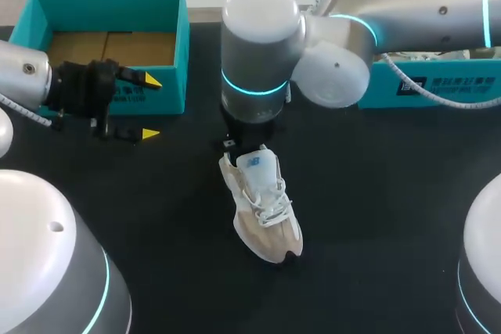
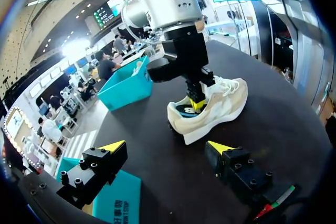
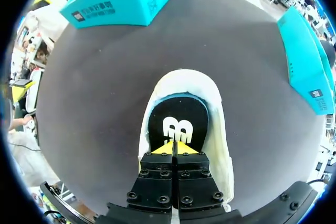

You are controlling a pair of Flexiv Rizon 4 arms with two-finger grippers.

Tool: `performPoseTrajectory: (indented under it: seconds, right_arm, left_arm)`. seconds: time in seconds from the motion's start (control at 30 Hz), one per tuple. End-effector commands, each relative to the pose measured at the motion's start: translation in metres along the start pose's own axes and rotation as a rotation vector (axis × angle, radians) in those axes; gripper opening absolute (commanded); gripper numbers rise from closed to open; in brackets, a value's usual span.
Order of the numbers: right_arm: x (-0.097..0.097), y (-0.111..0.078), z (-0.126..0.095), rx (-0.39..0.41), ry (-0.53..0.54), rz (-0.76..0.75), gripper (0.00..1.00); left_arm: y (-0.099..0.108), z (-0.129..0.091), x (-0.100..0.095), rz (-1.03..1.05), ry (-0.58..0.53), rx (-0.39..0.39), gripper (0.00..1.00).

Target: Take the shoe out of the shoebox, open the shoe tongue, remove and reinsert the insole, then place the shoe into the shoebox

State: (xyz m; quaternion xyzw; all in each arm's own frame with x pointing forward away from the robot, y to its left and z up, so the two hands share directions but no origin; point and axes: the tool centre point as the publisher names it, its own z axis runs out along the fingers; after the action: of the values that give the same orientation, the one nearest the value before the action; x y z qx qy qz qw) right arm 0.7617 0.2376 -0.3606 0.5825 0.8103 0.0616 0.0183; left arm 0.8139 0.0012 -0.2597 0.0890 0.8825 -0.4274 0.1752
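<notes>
A beige sneaker [image 1: 262, 213] with white laces stands on the black table, heel toward the back. My right arm reaches in over its heel. Its gripper [image 3: 172, 148] is shut, with the yellow tips down inside the shoe [image 3: 216, 109] on the heel of the black insole [image 3: 181, 121]. Seen from the left wrist, those tips [image 2: 195, 103] dip into the sneaker's [image 2: 220, 106] opening. My left gripper [image 1: 151, 107] hangs open at the left, in front of the teal shoebox [image 1: 176, 44]. Nothing is between its fingers [image 2: 113, 147].
The open shoebox at the back left shows a brown cardboard floor. A second teal box [image 1: 438, 87] sits at the back right under my right arm. The two teal boxes [image 3: 126, 3] [image 3: 307, 61] flank the shoe in the right wrist view.
</notes>
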Motion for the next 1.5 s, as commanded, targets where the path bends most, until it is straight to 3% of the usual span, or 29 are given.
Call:
performPoseTrajectory:
  seconds: [0.03,0.23,0.57,0.8,0.93,1.17,1.5]
  right_arm:
    - [-0.001,0.003,0.02,0.026,0.004,-0.009,0.0]
    - [-0.004,0.002,0.03,0.05,-0.005,-0.014,0.0]
    - [-0.009,0.023,-0.006,-0.02,-0.078,-0.033,0.0]
    - [0.0,0.038,0.019,-0.04,-0.015,-0.041,0.0]
    - [0.009,0.035,0.036,-0.005,0.007,-0.049,0.0]
    - [0.003,0.025,0.056,0.039,-0.022,-0.017,0.0]
    - [-0.006,0.024,0.013,0.079,-0.12,-0.054,0.0]
  left_arm:
    - [0.0,-0.001,0.001,0.0,0.001,-0.003,1.0]
    - [0.0,-0.001,0.001,0.0,0.001,-0.003,1.0]
    - [0.0,-0.001,0.001,0.0,0.001,-0.003,1.0]
    - [0.0,-0.001,0.001,0.0,0.001,-0.003,1.0]
    - [0.0,-0.001,0.001,0.0,0.001,-0.003,1.0]
    - [0.0,-0.001,0.001,0.0,0.001,-0.003,1.0]
    - [0.0,-0.001,0.001,0.0,0.001,-0.003,1.0]
